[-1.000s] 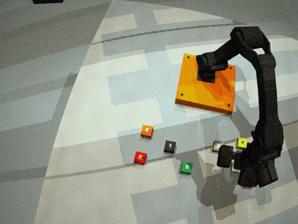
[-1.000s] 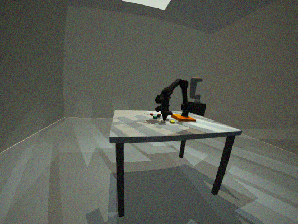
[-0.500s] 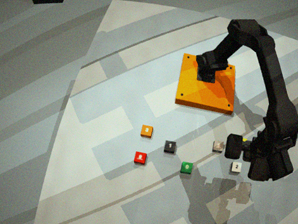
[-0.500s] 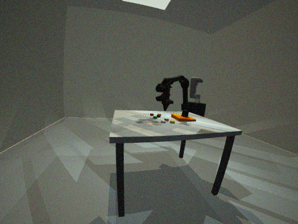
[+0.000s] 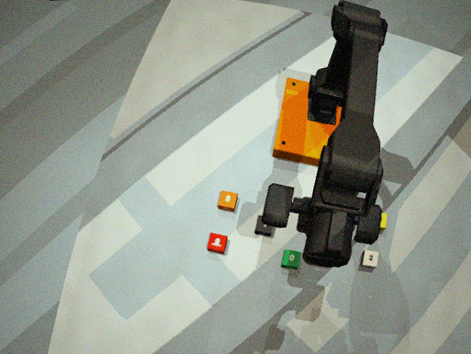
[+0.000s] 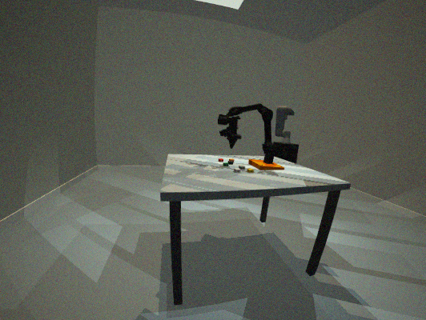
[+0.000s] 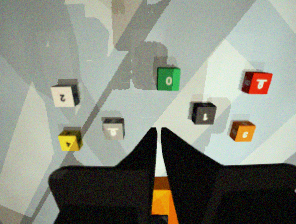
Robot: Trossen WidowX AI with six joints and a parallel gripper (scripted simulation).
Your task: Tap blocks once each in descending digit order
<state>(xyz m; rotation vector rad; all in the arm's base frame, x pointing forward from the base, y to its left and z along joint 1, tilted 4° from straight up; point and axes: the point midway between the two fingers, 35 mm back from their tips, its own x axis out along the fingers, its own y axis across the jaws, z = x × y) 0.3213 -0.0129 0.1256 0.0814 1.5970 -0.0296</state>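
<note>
My gripper (image 6: pixel 231 147) (image 7: pixel 158 132) is shut and empty, high above the table; its tips are hidden in the top view. In the wrist view they appear between the grey block (image 7: pixel 114 129), digit unclear, and the black 1 block (image 5: pixel 262 227) (image 7: pixel 204 114). The green 0 block (image 5: pixel 291 259) (image 7: pixel 168 80) is beyond them. The white 2 block (image 5: pixel 370 258) (image 7: pixel 64 96) and yellow 4 block (image 5: pixel 383 221) (image 7: pixel 70 141) are at the wrist view's left. The red block (image 5: pixel 217 243) (image 7: pixel 257 83) and orange block (image 5: pixel 228 201) (image 7: pixel 243 131) are at its right, digits unclear.
The orange base plate (image 5: pixel 294 121) (image 6: pixel 260 164) stands behind the blocks, under the arm. The arm hides the grey block and part of the yellow one in the top view. Strong shadow patches cross the table (image 6: pixel 208 186).
</note>
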